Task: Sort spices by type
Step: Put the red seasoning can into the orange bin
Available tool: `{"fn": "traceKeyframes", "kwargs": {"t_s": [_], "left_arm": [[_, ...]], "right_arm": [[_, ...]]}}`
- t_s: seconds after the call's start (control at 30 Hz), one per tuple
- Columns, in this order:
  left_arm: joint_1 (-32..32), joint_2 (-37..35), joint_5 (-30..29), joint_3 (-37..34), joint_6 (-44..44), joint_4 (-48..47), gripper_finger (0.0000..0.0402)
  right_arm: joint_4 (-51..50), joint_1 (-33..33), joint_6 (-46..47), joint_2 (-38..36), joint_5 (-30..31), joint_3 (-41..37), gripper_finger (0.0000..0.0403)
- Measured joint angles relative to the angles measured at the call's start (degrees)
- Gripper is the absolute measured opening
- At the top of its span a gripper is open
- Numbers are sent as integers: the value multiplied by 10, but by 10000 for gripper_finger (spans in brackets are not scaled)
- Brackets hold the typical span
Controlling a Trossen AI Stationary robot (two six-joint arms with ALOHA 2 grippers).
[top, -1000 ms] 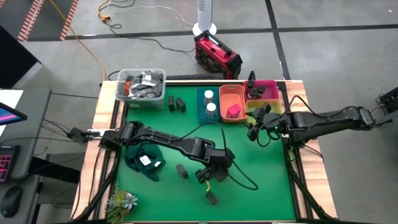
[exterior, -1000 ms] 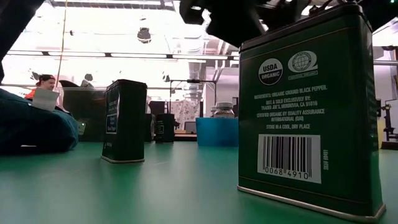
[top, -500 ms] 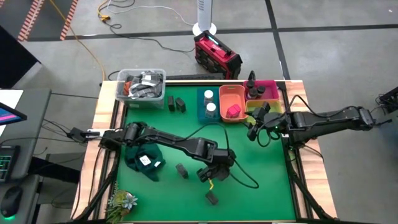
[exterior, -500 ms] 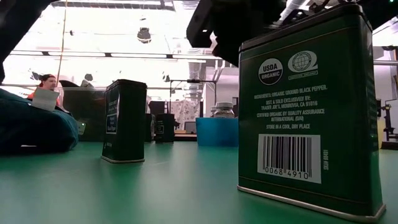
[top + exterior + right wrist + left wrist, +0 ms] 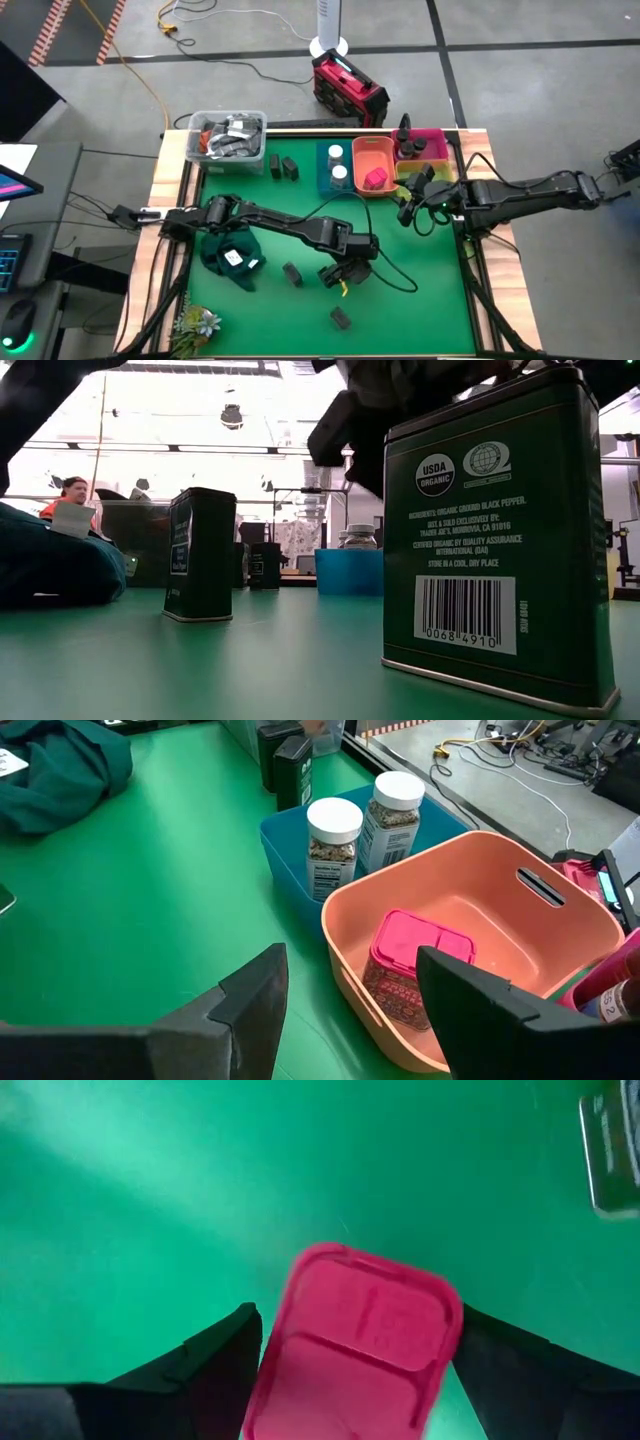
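Drawn back from the near tin (image 5: pixel 341 318) since a second ago, and lowered a little toward the middle of the mat: the left gripper (image 5: pixel 340 274). Not yet gripped, between its two dark fingers (image 5: pixel 215 1365), a pink box (image 5: pixel 356 1348), lid end pointing out past the fingertips, bare green mat beyond, the corner of a grey tin (image 5: pixel 610 1150) just off one fingertip. Looks resting rather than carried, though the underside is hidden. Well ahead of those fingers, across the mat: the orange bin (image 5: pixel 372 150), already holding a matching pink box (image 5: pixel 415 955). Just beside it, the blue bin (image 5: pixel 290 855) with two white-capped jars (image 5: pixel 333 845). Parked close to the orange bin's near wall, fingers spread and empty: the right gripper (image 5: pixel 412 205). Step in hand, by the look of it: lowering to grasp this pink box for the orange bin. To do it well, close on the box's flat sides, then keep the squeeze steady and keep enough height to clear the second loose tin (image 5: pixel 292 273) and then the bin's rim. Come in from above rather than sweeping level across the mat, since the blue bin and its jars sit right against the target. Aim for the free floor next to the box already inside, not on top of it. Lower until well within the walls before letting go, so nothing tips or bounces out. Mind the waiting right arm near that corner; approach on the side away from it.
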Motion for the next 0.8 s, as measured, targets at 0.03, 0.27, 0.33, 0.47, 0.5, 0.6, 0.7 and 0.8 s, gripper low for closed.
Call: {"fn": "traceKeyframes", "kwargs": {"t_s": [0.03,0.27,0.33,0.47,0.5,0.6,0.7,0.8], "left_arm": [[0,1,0,-1,-1,-3,302],[1,9,-3,-1,-16,-20,295],[2,9,-11,-1,-19,-19,283],[2,9,-53,0,-21,-18,241],[2,9,-60,1,-22,-19,228],[3,9,-76,2,-23,-19,198],[5,8,-78,2,-24,-19,198],[13,4,-81,3,-31,-27,198]], "right_arm": [[0,0,0,0,0,0,249],[-1,0,0,0,0,0,249],[-1,0,0,0,0,0,249],[-2,0,0,0,0,0,249],[-2,0,0,0,0,0,249],[-3,0,0,0,0,0,249],[-28,0,1,-8,0,0,249],[-66,0,19,-23,0,12,249]]}}
